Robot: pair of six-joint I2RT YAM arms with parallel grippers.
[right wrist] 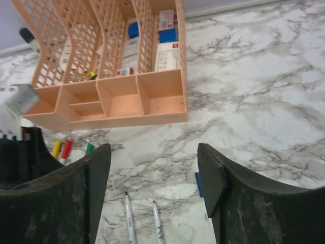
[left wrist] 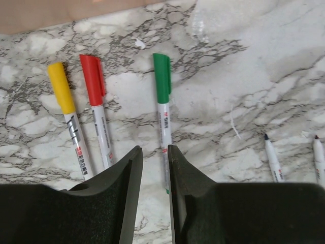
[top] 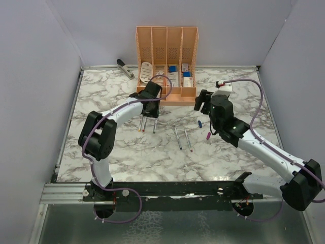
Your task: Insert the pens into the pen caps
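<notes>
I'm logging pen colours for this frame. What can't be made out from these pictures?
- Back ends of the yellow pen and red pen: left wrist view, hidden behind the jaws of the left gripper.
- Tip colours of the two uncapped pens: too small in every view.
- Blue cap: right wrist view, mostly hidden behind a jaw of the right gripper; a speck in the top view.

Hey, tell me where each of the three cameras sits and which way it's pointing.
Top external: above and behind the bases, looking down on the marble table, orange organizer, left arm and right arm.
Left wrist: on the left arm, looking down past the left gripper at three capped pens.
Right wrist: on the right arm, facing the organizer through the open right gripper.
Shared: both wrist views show the two uncapped pens.
</notes>
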